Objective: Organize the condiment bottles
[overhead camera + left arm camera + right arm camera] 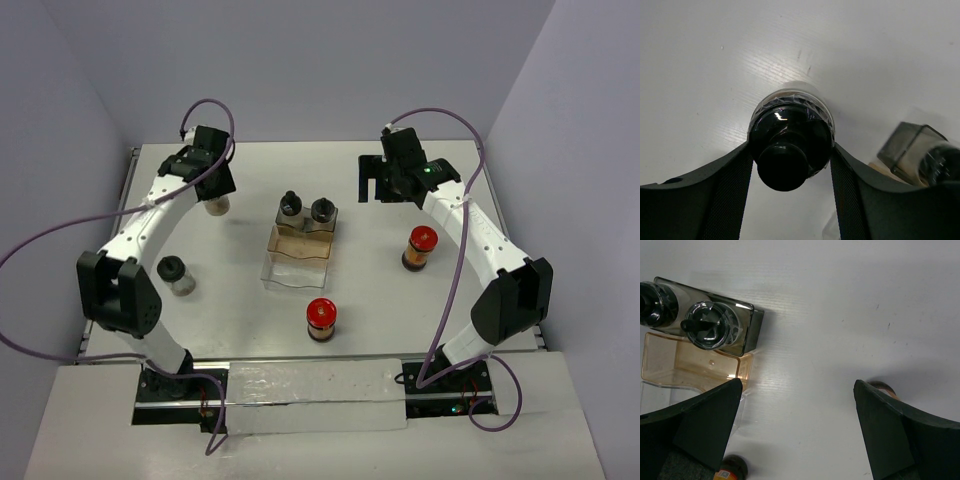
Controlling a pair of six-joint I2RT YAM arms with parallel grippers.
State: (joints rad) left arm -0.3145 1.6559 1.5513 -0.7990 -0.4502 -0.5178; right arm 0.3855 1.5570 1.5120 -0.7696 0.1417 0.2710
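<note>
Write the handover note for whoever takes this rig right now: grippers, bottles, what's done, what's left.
Left gripper: shut on a black-capped jar at the table's far left.
Right gripper: open, holding nothing, over bare table right of the tray.
Done: two black-capped jars stand side by side at the tray's far end.
Left, presumably for the tray: the gripped jar, a loose black-capped jar at near left, and two red-capped jars, all outside the tray.
</note>
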